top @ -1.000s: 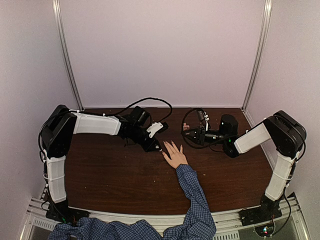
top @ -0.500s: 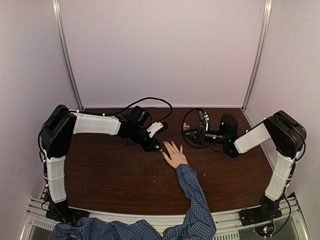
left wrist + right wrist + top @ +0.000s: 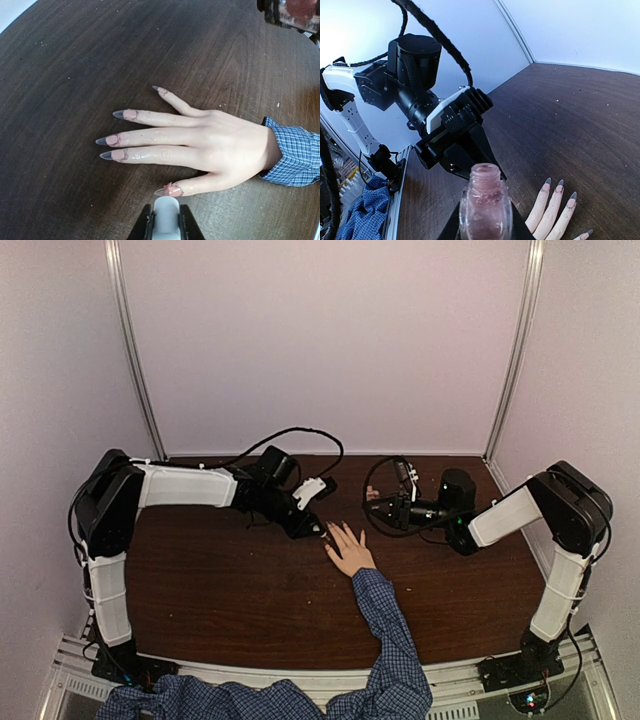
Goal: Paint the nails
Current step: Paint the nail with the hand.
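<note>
Five nails [image 3: 106, 141] near left jaws

We note a dark brown wood-grain table [image 3: 220, 590] with scattered pale specks [image 3: 278, 105] on its surface. Pale lilac walls [image 3: 320, 340] enclose it on three sides, with a metal post [image 3: 135, 360] at the back left corner and a second post [image 3: 515, 350] at the back right. A metal rail [image 3: 300, 678] borders the near edge. A blue checked sleeve [image 3: 388, 630] lies on the table, running from that edge toward the centre. We record a clear glass bottle [image 3: 485, 212], upright, with an open neck and pinkish contents. A white cap [image 3: 166, 220] sits at the bottom edge of the left wrist view.
</note>
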`<action>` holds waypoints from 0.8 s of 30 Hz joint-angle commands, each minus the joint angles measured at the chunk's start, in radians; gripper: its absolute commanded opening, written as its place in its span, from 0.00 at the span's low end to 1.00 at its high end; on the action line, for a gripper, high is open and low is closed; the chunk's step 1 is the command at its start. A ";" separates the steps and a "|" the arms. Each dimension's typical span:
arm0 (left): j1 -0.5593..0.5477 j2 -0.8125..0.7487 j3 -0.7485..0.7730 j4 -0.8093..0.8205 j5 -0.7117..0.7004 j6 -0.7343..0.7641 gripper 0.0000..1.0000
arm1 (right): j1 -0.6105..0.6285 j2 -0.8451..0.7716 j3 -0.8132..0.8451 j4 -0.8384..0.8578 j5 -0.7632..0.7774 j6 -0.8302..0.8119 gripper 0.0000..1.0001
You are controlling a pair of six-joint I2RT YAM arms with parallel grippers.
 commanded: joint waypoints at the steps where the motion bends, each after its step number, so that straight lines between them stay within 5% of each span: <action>1: 0.009 -0.064 -0.014 0.044 0.025 -0.014 0.00 | -0.007 0.006 -0.004 0.044 -0.009 0.006 0.00; 24: 0.009 0.011 -0.002 0.022 0.016 -0.013 0.00 | -0.007 0.009 -0.003 0.045 -0.009 0.007 0.00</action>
